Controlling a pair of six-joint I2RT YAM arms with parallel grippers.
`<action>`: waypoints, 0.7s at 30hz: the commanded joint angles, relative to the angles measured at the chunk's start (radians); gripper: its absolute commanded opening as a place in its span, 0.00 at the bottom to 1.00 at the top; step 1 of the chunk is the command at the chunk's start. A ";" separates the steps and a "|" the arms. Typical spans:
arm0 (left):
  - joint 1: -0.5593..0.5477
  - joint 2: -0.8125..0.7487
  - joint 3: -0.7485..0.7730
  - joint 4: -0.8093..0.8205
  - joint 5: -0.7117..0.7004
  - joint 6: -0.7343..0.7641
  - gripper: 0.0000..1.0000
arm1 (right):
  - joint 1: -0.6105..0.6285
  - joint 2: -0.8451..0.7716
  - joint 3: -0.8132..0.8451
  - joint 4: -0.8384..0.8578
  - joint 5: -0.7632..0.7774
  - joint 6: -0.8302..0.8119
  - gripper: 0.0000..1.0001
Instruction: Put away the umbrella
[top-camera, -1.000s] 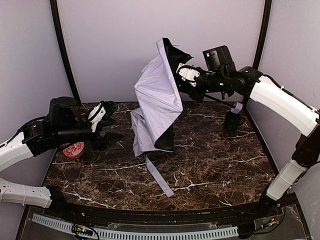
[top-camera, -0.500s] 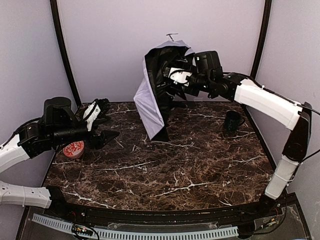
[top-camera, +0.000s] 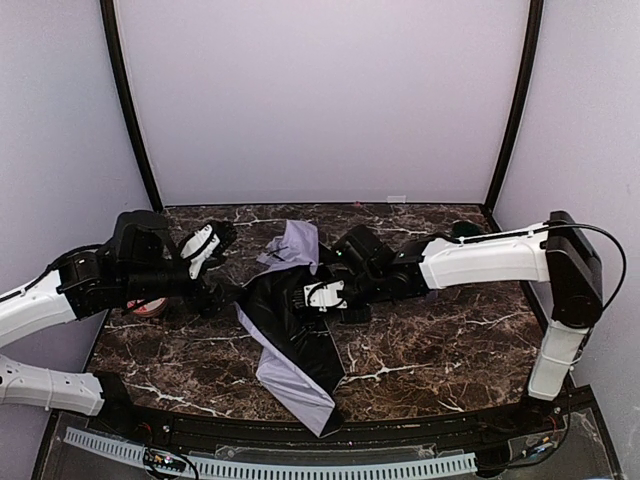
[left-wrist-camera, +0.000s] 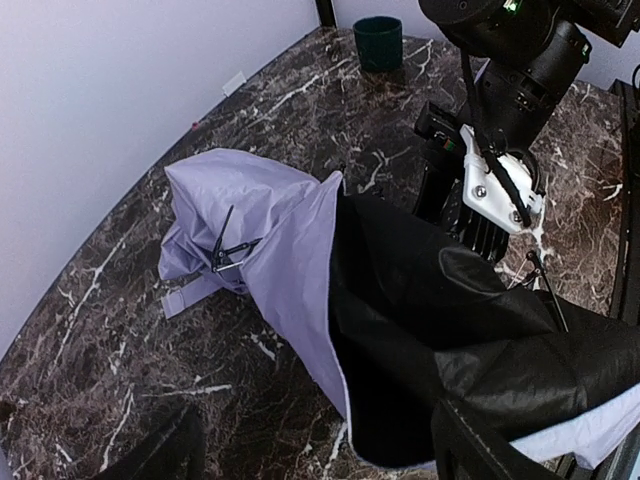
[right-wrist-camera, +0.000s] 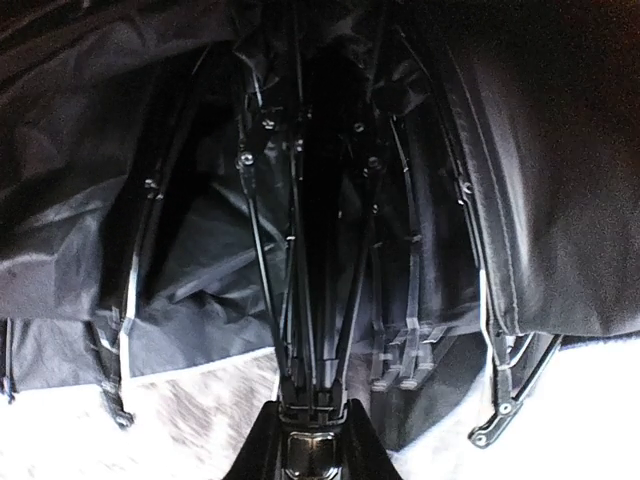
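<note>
right gripper (top-camera: 326, 297): jaws nearly closed, clamped on the umbrella (top-camera: 290, 345) at its rib hub (thin black jointed struts) | right arm: stretched low, leftward | left gripper (top-camera: 222, 266): gaped wide, empty, just beside the canopy | umbrella: lay collapsed mid-table (top-camera: 450, 345), glossy black lining up, crumpled lavender fabric | table: dark veined marble

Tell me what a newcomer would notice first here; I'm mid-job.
The umbrella sprawls half-collapsed across the middle of the table, black lining up and lavender fabric showing at its edges. The right hand is sunk into it, shut where the black ribs meet, while the left hand hangs open just to its left. A dark green cup stands alone in the far right corner.
</note>
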 joint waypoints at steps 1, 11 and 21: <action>-0.005 0.043 -0.020 -0.026 0.005 -0.045 0.81 | 0.016 0.010 -0.012 0.111 -0.090 0.136 0.21; -0.005 0.069 -0.006 0.021 0.056 -0.065 0.83 | 0.016 -0.131 -0.133 0.229 -0.090 0.307 1.00; 0.044 0.162 0.064 -0.074 -0.106 -0.194 0.78 | -0.040 -0.480 -0.293 0.172 -0.007 0.898 0.94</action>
